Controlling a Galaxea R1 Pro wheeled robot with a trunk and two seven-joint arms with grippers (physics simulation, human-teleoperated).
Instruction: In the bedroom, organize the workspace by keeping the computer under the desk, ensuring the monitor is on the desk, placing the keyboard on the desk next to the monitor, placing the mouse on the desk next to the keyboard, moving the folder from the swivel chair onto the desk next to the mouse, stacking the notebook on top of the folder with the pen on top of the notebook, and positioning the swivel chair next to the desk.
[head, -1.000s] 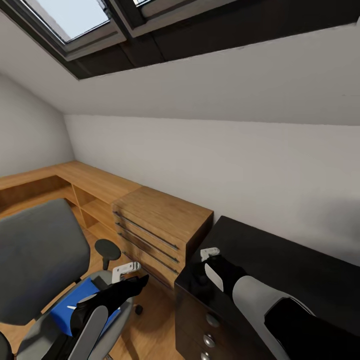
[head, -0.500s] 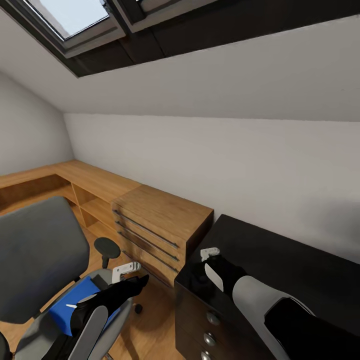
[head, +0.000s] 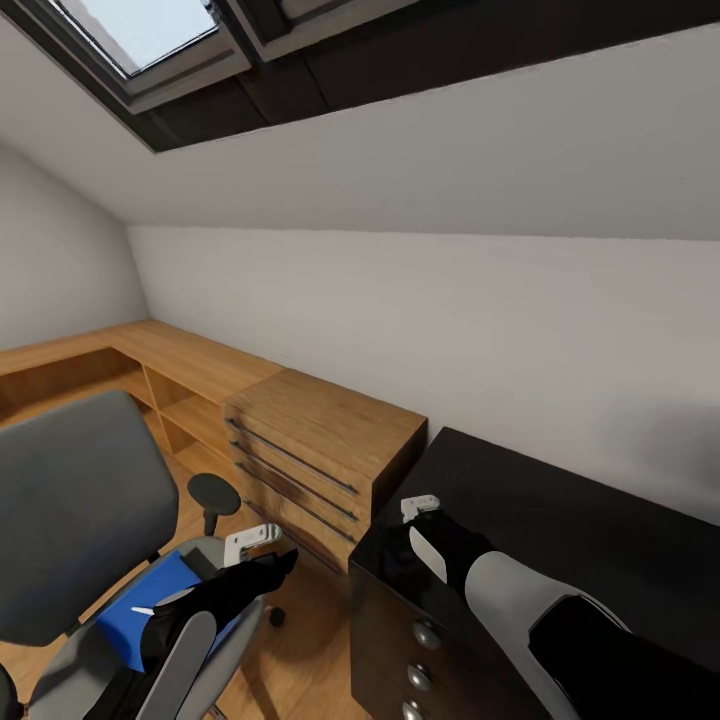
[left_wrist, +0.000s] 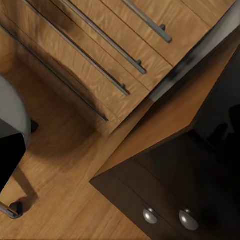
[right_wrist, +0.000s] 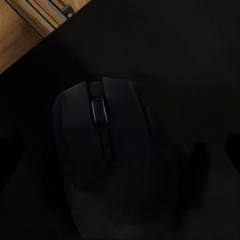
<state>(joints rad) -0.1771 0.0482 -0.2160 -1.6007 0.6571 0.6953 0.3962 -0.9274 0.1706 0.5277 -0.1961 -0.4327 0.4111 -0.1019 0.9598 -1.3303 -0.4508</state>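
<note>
1. Lying on the near left corner of the glossy black counter (head: 560, 520), a black computer mouse (right_wrist: 112, 160) with a grey scroll wheel sits directly under the right tool (head: 420, 507), as the right wrist view shows.
2. That right tool hangs just over the mouse; dark finger edges flank the mouse at either side of the right wrist view, but whether they press on it cannot be told.
3. Black drawers with round silver knobs (left_wrist: 150, 215) front the counter's near left end.
4. A thin bright blue folder (head: 150, 600) lies flat on the seat of the grey upholstered swivel chair (head: 75, 510), to the left of the counter.
5. A very thin white pen (head: 143, 611) shows at the folder's near edge, partly hidden by the left arm.
6. The left tool (head: 252, 541) hangs above the chair's right side, near its round black armrest (head: 215, 495); whether it is released or clenched cannot be told.
7. A light wooden drawer unit (head: 320, 450) with long metal handles stands between the chair and the counter, a narrow gap from the counter's left end.
8. Low wooden shelving runs along the far left wall, under a sloped white ceiling with a skylight (head: 150, 40).
</note>
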